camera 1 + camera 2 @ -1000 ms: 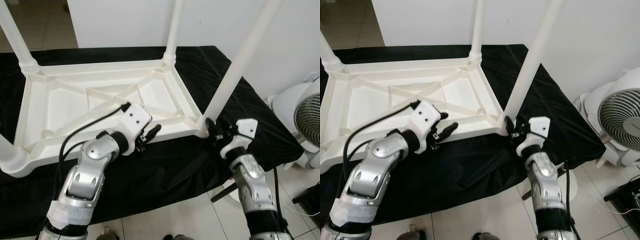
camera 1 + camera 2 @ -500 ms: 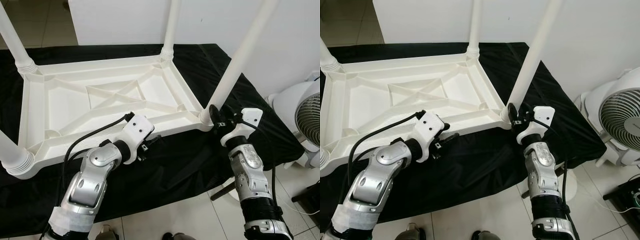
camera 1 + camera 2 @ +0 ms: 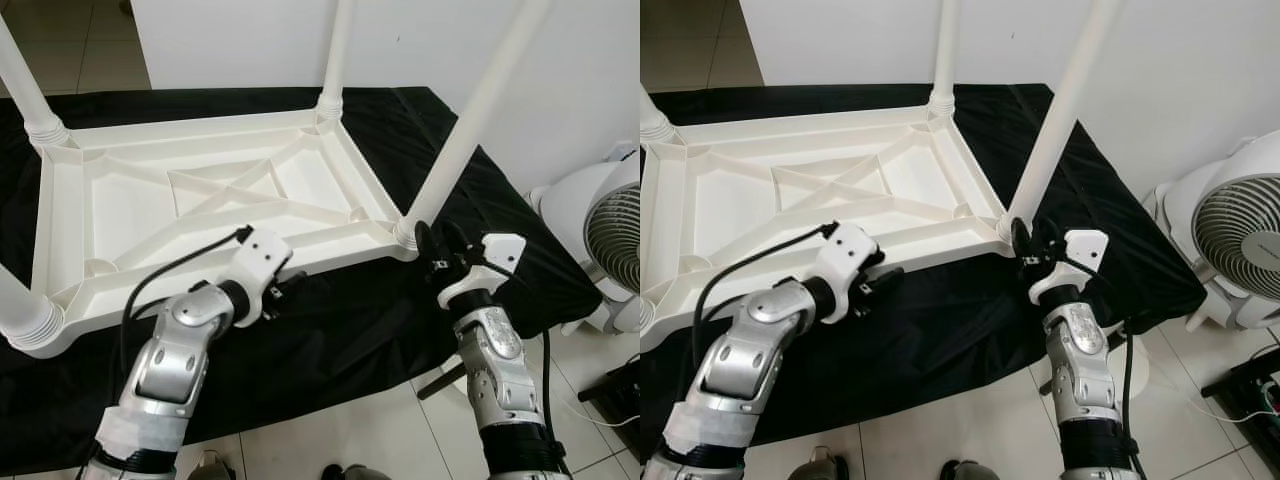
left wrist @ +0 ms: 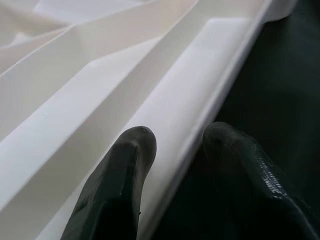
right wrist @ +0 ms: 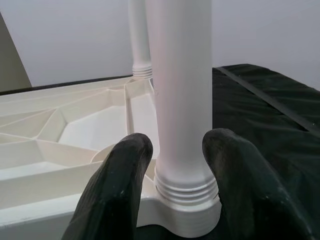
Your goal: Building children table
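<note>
A white plastic children's table (image 3: 340, 250) lies upside down on a black cloth (image 3: 350, 330), its legs pointing up. My left gripper (image 3: 290, 288) is at the table's near rim, open. In the left wrist view one finger (image 4: 125, 170) lies over the rim's inner side and the other over the cloth. My right gripper (image 3: 432, 245) is open at the base of the near-right leg (image 3: 470, 120). The right wrist view shows that leg (image 5: 180, 100) and its ribbed collar just ahead, between the fingers (image 5: 120, 185).
A white floor fan (image 3: 610, 240) stands at the right on the tiled floor. A white wall rises behind the table. Other legs stand at the far right (image 3: 335, 50), far left (image 3: 25, 85) and near left (image 3: 20, 310) corners.
My left gripper has come down from over the near rim to its outer edge. The right gripper stays at the leg base. The view has shifted slightly.
</note>
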You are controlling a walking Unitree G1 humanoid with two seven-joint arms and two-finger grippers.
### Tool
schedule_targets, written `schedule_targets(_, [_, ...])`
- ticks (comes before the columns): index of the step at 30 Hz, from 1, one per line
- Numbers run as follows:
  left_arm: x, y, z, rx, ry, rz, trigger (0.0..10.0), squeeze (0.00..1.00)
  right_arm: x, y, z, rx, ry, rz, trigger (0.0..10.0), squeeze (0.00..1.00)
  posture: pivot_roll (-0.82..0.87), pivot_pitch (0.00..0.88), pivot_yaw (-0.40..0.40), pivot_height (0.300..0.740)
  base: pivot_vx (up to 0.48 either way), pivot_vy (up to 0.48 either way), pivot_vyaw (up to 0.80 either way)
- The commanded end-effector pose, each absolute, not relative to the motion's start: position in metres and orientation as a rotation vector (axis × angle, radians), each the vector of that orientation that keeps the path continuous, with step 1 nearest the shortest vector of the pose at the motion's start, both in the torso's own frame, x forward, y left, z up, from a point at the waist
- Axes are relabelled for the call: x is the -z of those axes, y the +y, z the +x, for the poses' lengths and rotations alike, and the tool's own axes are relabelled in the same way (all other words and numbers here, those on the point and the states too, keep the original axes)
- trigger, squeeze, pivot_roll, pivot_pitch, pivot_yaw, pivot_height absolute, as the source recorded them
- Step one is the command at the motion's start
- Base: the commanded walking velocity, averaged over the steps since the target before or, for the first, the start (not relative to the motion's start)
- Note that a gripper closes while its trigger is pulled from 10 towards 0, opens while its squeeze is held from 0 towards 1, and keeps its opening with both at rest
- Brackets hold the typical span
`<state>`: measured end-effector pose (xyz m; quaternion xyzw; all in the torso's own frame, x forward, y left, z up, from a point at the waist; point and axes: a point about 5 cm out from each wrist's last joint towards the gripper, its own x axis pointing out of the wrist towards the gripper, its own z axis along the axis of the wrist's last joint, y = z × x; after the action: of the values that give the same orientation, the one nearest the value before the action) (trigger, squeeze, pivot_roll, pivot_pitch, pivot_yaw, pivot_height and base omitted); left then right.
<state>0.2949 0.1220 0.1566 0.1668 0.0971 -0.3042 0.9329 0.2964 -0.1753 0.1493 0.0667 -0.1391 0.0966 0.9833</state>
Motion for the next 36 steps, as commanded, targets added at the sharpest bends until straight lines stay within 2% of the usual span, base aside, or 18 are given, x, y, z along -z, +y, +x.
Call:
schedule_targets(1, [-0.154, 0.133, 0.302, 0.398, 0.196, 0.357, 10.0, 0.00, -0.149, -0.176, 0.295, -0.202, -0.273, 0.127, 10.0, 0.00, 0.07, 0.094, -0.091, 0.740, 0.000, 0.000, 0.00])
schedule_targets(16, [-0.135, 0.154, 0.317, 0.234, 0.320, 0.431, 10.0, 0.00, -0.154, -0.166, 0.297, -0.235, -0.283, 0.127, 10.0, 0.00, 0.07, 0.076, -0.065, 0.740, 0.000, 0.000, 0.00])
schedule_targets(17, [-0.136, 0.155, 0.318, 0.214, 0.315, 0.419, 8.3, 0.00, -0.154, -0.166, 0.297, -0.228, -0.283, 0.129, 10.0, 0.00, 0.07, 0.076, -0.064, 0.740, 0.000, 0.000, 0.00])
schedule_targets(18, [-0.136, 0.155, 0.318, 0.214, 0.315, 0.419, 8.3, 0.00, -0.154, -0.166, 0.297, -0.228, -0.283, 0.129, 10.0, 0.00, 0.07, 0.076, -0.064, 0.740, 0.000, 0.000, 0.00])
schedule_targets(19, [-0.136, 0.156, 0.319, 0.194, 0.315, 0.418, 4.6, 0.00, -0.154, -0.166, 0.297, -0.224, -0.283, 0.131, 10.0, 0.00, 0.07, 0.078, -0.063, 0.740, 0.000, 0.000, 0.00])
schedule_targets(20, [-0.136, 0.156, 0.319, 0.194, 0.315, 0.418, 4.6, 0.00, -0.154, -0.166, 0.297, -0.224, -0.283, 0.131, 10.0, 0.00, 0.07, 0.078, -0.063, 0.740, 0.000, 0.000, 0.00])
schedule_targets(21, [-0.136, 0.158, 0.321, 0.156, 0.314, 0.399, 0.5, 0.00, -0.154, -0.166, 0.297, -0.218, -0.282, 0.135, 10.0, 0.00, 0.07, 0.077, -0.062, 0.740, 0.000, 0.000, 0.00])
schedule_targets(22, [-0.136, 0.158, 0.321, 0.156, 0.314, 0.399, 0.5, 0.00, -0.154, -0.166, 0.297, -0.218, -0.282, 0.135, 10.0, 0.00, 0.07, 0.077, -0.062, 0.740, 0.000, 0.000, 0.00])
schedule_targets(23, [-0.137, 0.160, 0.322, 0.108, 0.312, 0.377, 0.0, 0.00, -0.154, -0.166, 0.297, -0.210, -0.283, 0.137, 10.0, 0.00, 0.08, 0.079, -0.064, 0.740, 0.000, 0.000, 0.00])
schedule_targets(30, [-0.139, 0.155, 0.325, 0.073, 0.286, 0.348, 0.0, 0.00, -0.155, -0.165, 0.298, -0.199, -0.285, 0.141, 10.0, 0.00, 0.07, 0.079, -0.066, 0.740, 0.000, 0.000, 0.00])
schedule_targets(36, [-0.143, 0.137, 0.329, 0.101, 0.243, 0.327, 0.0, 0.00, -0.156, -0.162, 0.300, -0.198, -0.285, 0.144, 10.0, 0.00, 0.07, 0.079, -0.072, 0.740, 0.000, 0.000, 0.00])
